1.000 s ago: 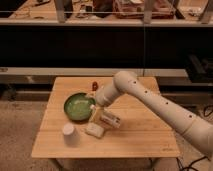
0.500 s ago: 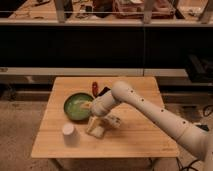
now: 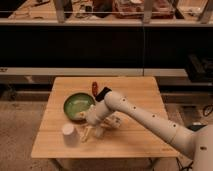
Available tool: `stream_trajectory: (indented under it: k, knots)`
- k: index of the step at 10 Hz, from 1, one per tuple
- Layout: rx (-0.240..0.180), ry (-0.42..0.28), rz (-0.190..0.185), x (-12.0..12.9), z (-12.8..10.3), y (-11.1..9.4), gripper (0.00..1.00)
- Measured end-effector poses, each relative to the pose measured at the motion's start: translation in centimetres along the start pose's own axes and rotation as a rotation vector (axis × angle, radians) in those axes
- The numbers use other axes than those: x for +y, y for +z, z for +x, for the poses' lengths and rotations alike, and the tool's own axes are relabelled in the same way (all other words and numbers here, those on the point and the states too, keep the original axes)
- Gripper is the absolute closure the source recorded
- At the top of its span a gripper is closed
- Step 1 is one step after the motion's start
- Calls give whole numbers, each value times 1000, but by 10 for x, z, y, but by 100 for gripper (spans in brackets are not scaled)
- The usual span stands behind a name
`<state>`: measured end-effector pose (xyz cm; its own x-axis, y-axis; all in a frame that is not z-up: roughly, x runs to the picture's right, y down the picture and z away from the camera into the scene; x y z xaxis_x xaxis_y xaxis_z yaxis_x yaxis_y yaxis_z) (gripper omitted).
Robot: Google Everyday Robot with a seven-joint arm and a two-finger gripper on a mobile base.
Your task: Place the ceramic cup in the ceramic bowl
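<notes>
The ceramic cup [image 3: 69, 134] is small, white and handleless, and it stands upright near the front left of the wooden table [image 3: 140, 90]. The ceramic bowl [image 3: 78, 104] is green and shallow, and it sits behind the cup, left of the table's middle. My gripper [image 3: 90, 132] points slantwise down to the left, just right of the cup, in front of the bowl, a short gap away from the cup. Its fingers are open and hold nothing. The white arm [image 3: 145, 117] reaches in from the lower right.
A flat whitish block [image 3: 113, 122] lies just right of the gripper, partly under the arm. A small red object [image 3: 94, 87] sits behind the bowl. Dark shelving runs behind the table, and the floor lies on both sides.
The gripper has swung left and toward the table's front edge, from over the whitish block to just beside the cup. Cup and bowl have not moved.
</notes>
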<state>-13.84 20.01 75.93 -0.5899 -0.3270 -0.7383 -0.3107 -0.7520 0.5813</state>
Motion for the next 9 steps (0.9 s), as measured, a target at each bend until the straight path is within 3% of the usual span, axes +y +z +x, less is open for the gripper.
stream_trajectory:
  k: [3,9]
  knots:
    - [53,-19,-4,3,7,16,20]
    - [106,9,12,-1,1,35,20]
